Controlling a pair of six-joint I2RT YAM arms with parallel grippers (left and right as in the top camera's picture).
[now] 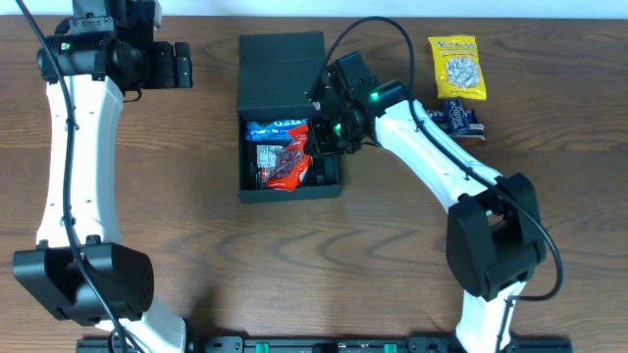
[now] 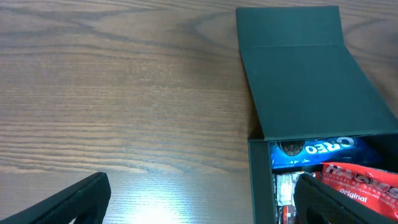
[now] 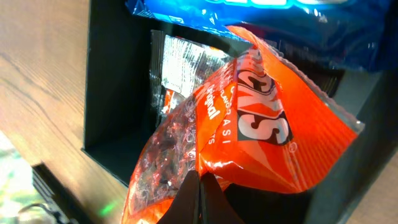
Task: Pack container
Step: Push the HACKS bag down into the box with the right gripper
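The container (image 1: 290,192) is a dark low box with its flap lid laid open toward the far side. It also shows in the left wrist view (image 2: 305,81) and the right wrist view (image 3: 112,81). Inside lie a blue Oreo packet (image 1: 278,128) (image 2: 314,149) (image 3: 280,25), a silver packet (image 1: 265,155) (image 3: 177,62) and an orange-red packet (image 1: 289,165) (image 3: 267,124). My right gripper (image 1: 312,147) (image 3: 200,177) reaches into the box's right side, shut on the orange-red packet's right edge. My left gripper (image 1: 182,64) (image 2: 202,199) is open and holds nothing, hovering over bare table left of the box.
A yellow snack packet (image 1: 458,67) lies at the far right of the table. A dark blue packet (image 1: 459,118) sits just in front of it, beside the right arm. Bare wood surrounds the box on the left and near sides.
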